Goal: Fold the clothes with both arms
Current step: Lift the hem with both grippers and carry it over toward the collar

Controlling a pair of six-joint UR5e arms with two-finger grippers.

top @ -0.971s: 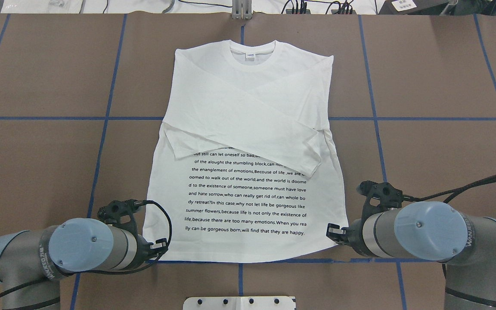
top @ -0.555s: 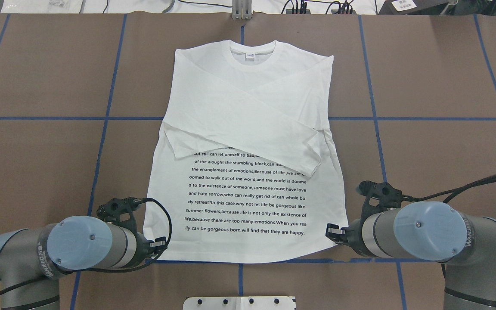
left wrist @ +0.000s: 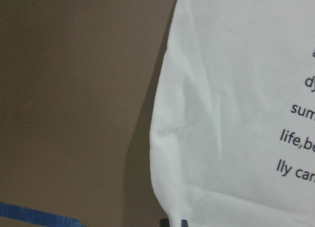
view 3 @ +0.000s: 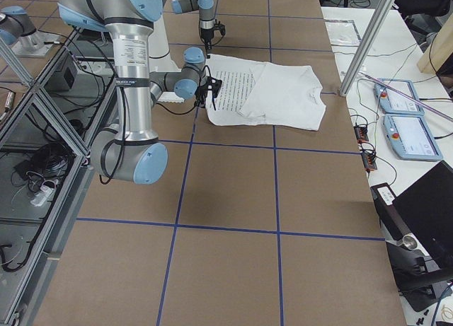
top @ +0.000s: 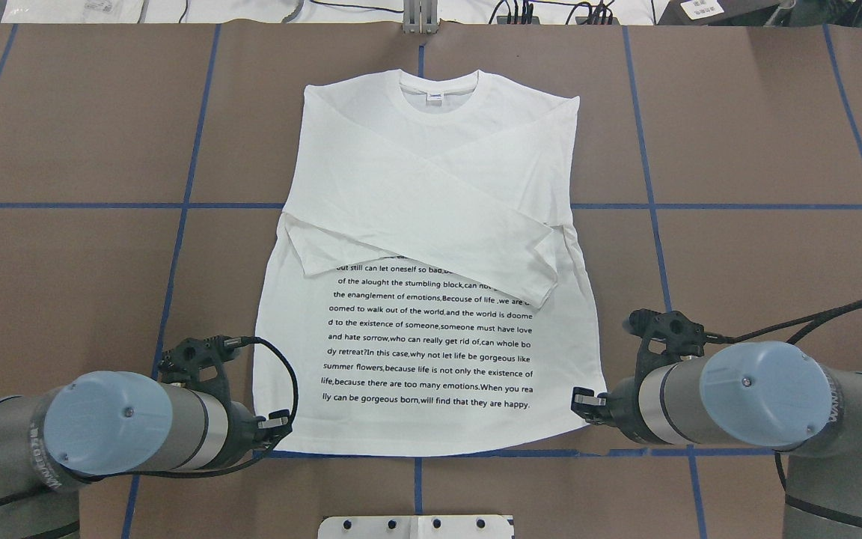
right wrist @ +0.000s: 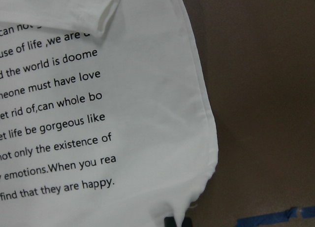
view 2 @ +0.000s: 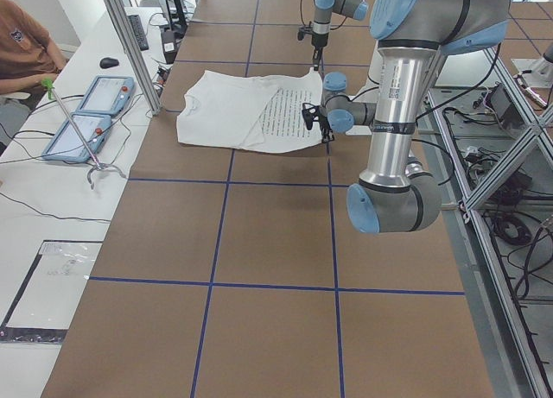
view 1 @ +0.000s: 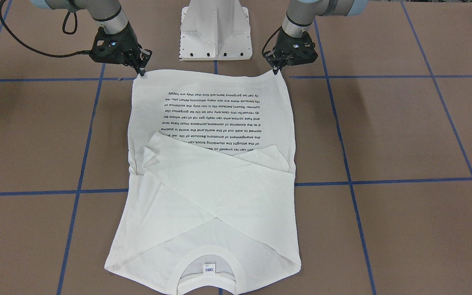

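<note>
The white shirt (top: 431, 187) lies flat in the middle of the brown table (top: 760, 135). Its collar (top: 438, 93) points to 12 o'clock from me and its hem to 6. The sleeves (top: 476, 247) are crossed over the chest, just above the black text (top: 431, 344). My left gripper (view 1: 276, 72) pinches the hem corner at 7 o'clock, closed tight on the cloth. My right gripper (view 1: 141, 73) pinches the corner at 5 o'clock, where the fabric puckers.

White shirt (top: 431, 187) bears black printed text (top: 431, 342); brown table (top: 760, 120) carries blue grid lines (top: 760, 205).
</note>
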